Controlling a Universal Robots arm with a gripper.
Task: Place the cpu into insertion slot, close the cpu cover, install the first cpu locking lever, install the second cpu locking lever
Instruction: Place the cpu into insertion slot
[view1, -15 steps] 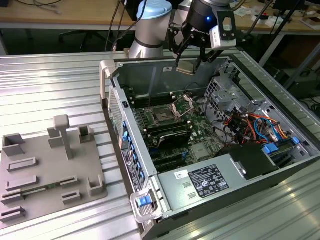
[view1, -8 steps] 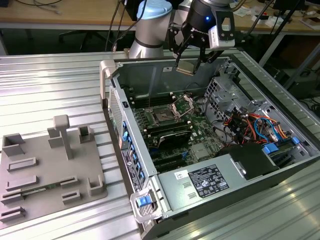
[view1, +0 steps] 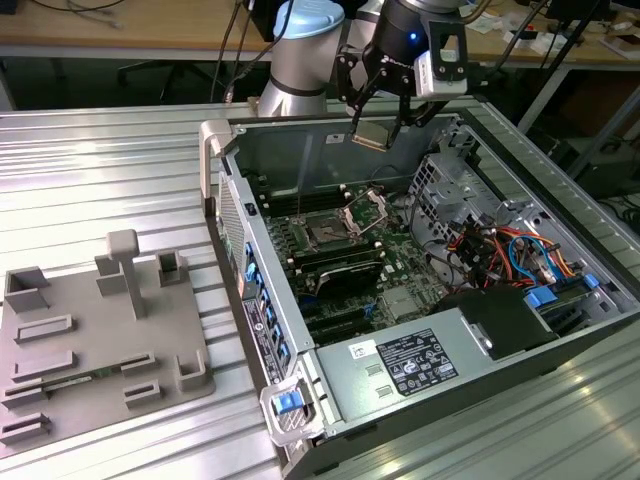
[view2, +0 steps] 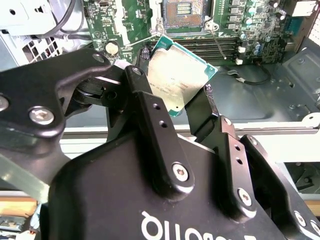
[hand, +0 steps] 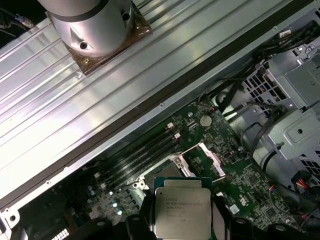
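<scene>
Hand (view1: 373, 129) grasps the cpu (view2: 181, 80) above the open computer case (view1: 255, 300) lying on the ribbed metal worktop (view1: 100, 170), wooden desk (view1: 150, 40) far behind.

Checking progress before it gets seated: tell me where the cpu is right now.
In the exterior view the cpu hangs clamped in the gripper above the open computer case, near its far wall, not yet in the socket.

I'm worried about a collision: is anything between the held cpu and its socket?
Nothing visible does. The gripper holds the cpu in the air above the motherboard; the cpu cover stands raised beside the socket, leaving it open.
</scene>
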